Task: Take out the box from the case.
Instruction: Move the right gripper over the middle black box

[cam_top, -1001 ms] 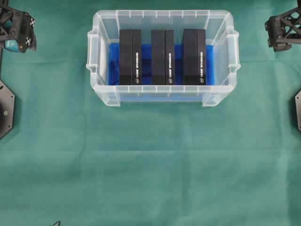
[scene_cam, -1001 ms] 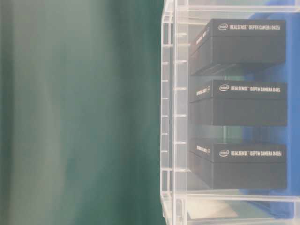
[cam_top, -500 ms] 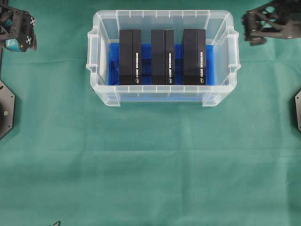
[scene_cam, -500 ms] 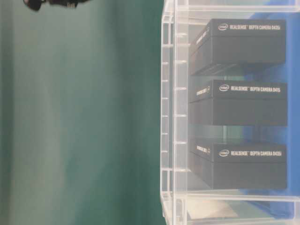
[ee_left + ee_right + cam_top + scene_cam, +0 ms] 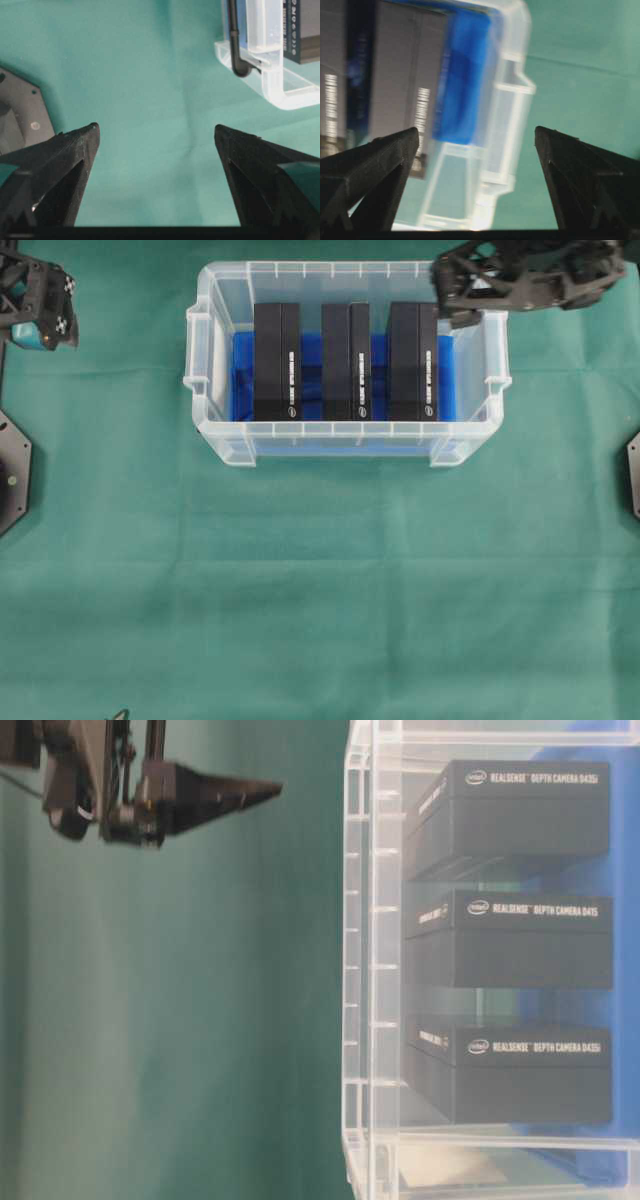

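Note:
The case (image 5: 345, 443) is a clear plastic bin with a blue cloth (image 5: 245, 380) on its bottom. Three black boxes stand in it side by side: left (image 5: 277, 362), middle (image 5: 346, 362) and right (image 5: 413, 362). My right gripper (image 5: 444, 294) hovers open over the case's far right corner, beside the right box and holding nothing. Its wrist view is blurred and shows the case's wall (image 5: 512, 90) and a box (image 5: 395, 75) below the open gripper (image 5: 476, 131). My left gripper (image 5: 60, 310) is open at the far left, well away from the case (image 5: 280, 90).
A green cloth (image 5: 320, 590) covers the table. Black base plates sit at the left edge (image 5: 10, 470) and the right edge (image 5: 633, 472). The table-level view shows the right gripper (image 5: 270, 790) high above the case's rim (image 5: 360, 970).
The right arm has swept left from the top right corner to above the case's far right corner. The left arm and the boxes have not moved.

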Controlling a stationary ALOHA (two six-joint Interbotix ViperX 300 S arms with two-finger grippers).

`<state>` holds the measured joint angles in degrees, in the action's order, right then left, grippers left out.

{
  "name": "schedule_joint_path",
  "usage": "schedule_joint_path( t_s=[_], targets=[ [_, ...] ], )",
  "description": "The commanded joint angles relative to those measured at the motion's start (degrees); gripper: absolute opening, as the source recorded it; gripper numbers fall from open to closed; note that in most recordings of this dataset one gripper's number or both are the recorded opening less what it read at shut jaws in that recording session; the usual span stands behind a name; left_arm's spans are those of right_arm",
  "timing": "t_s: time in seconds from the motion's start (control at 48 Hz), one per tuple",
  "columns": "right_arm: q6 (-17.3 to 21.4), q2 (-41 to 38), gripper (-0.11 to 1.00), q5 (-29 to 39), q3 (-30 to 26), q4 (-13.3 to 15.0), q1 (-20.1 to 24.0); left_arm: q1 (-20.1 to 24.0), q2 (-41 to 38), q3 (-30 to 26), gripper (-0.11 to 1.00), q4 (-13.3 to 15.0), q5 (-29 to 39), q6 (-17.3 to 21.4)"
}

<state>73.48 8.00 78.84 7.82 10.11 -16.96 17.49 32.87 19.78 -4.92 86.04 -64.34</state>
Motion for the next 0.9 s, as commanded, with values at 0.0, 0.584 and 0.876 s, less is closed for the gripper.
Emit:
schedule_joint_path(
  t_s=[0.0, 0.584, 0.876],
  targets=[
    [0.3, -1.2, 0.94, -0.5, -3.3, -0.2, 0.6, 0.2, 0.2, -0.9, 0.94, 0.1, -0.3, 0.0],
    [0.4, -14.9, 0.94, -3.6, -18.8, -1.4, 3.1, 0.2, 0.4, -1.0, 0.94, 0.3, -0.4, 0.4],
    [0.4, -18.5, 0.94, -3.5, -22.8, -2.5, 3.4, 0.2, 0.4, -0.9, 0.94, 0.3, -0.3, 0.4]
  ],
)
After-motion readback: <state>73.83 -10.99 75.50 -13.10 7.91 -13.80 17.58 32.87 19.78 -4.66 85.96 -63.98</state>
